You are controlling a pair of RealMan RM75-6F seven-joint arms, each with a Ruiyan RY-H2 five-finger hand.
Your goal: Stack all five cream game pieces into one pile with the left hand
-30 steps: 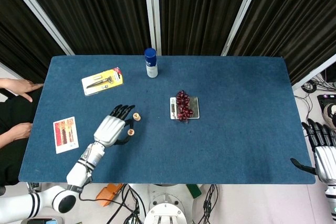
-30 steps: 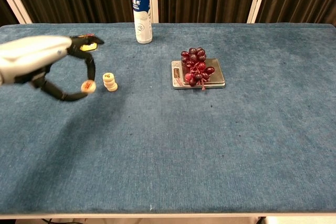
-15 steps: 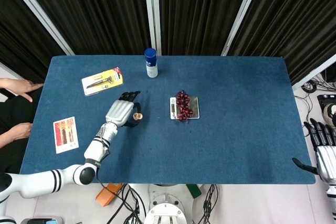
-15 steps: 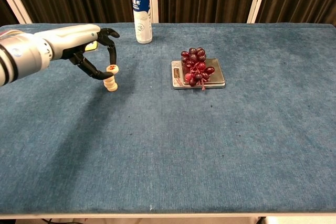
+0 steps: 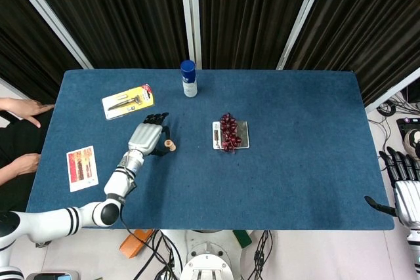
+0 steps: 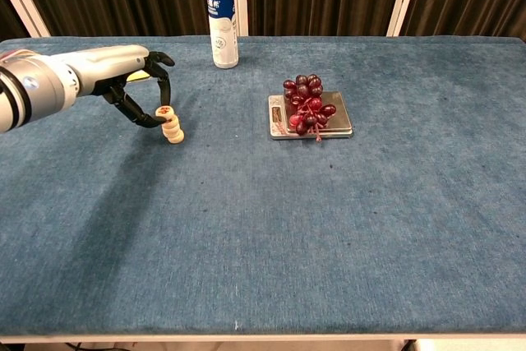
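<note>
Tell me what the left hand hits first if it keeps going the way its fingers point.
Probably nothing soon: the left hand points toward the table's far edge, between the yellow tool pack and the blue-capped bottle. The cream pile sits just to its right. Depth is uncertain.

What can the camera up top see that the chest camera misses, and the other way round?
Only the head view shows the right hand off the table's edge, the yellow tool pack, the card and a person's hands. Only the chest view shows the cream pile from the side, its top piece between the fingers. Both show the left hand, blue-capped bottle and grapes.
</note>
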